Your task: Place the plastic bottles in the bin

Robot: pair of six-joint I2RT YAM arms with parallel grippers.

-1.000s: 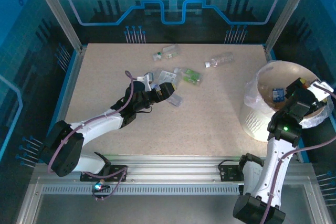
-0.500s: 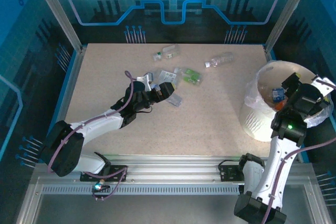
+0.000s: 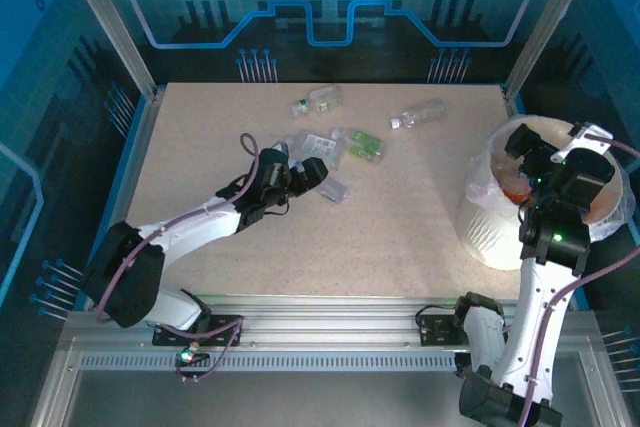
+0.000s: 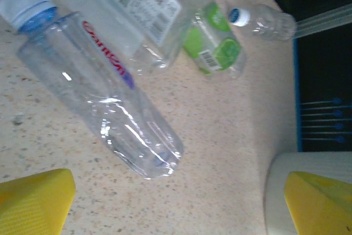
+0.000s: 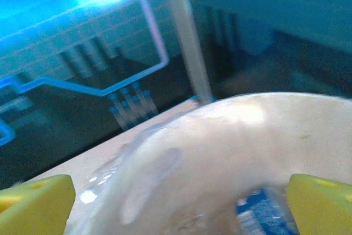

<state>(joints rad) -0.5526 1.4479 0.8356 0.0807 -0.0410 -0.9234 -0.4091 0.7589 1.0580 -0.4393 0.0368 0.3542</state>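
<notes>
Several plastic bottles lie across the far half of the table. A clear one with a blue cap lies on its side, its base just ahead of my left gripper. That gripper is open, with nothing between its yellow fingertips. Beyond it lie a white-labelled bottle, a green-labelled one and a clear one with a white cap. My right gripper hangs open and empty over the bin. A blue-labelled bottle lies inside the bin.
One more bottle lies near the table's far edge. Blue rails border the table's left and right sides. The bin stands at the right edge, beside the right arm. Bare tabletop spreads between the bottle cluster and the arms' bases.
The right gripper has opened wide above the bin and swung toward its far-left rim. The left gripper has edged slightly further towards the bottle cluster, still open.
</notes>
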